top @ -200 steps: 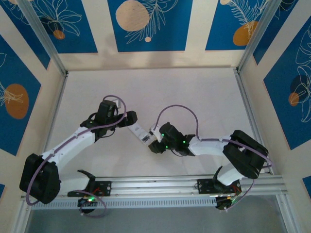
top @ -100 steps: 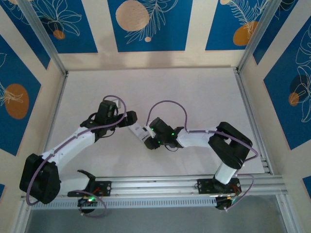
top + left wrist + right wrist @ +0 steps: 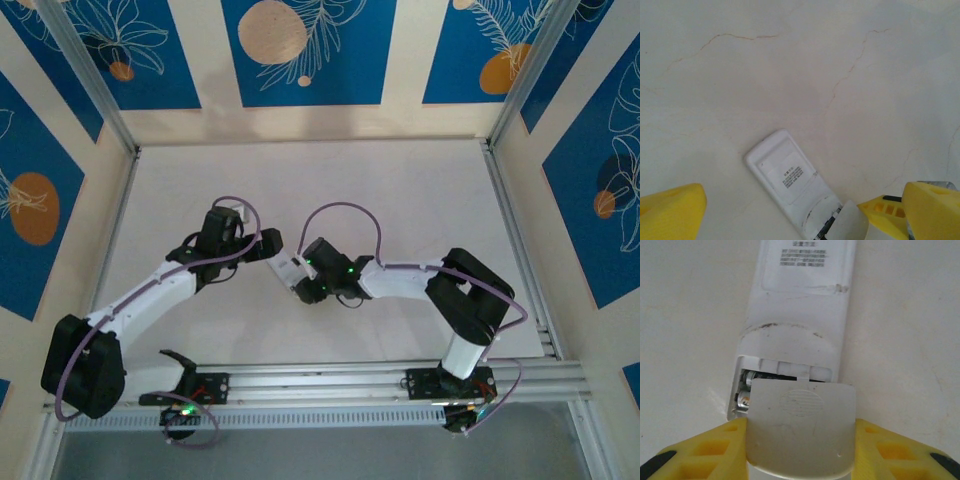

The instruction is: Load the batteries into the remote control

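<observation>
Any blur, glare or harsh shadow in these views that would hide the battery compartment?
Top external: even light, soft shadows, remote control too small for detail. Left wrist: remote fairly sharp, yellow fingers at the bottom corners soft. Right wrist: no glare; the cover in the right gripper hides most of the compartment, where the batteries sit in shadow.

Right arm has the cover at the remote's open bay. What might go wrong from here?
1. The cover sits offset from the bay, a battery exposed at its edge; pushing now may jam it rather than seat it.
2. The left fingers stand open well above the remote, not gripping, so a push from the right fingers may slide it across the table.
</observation>
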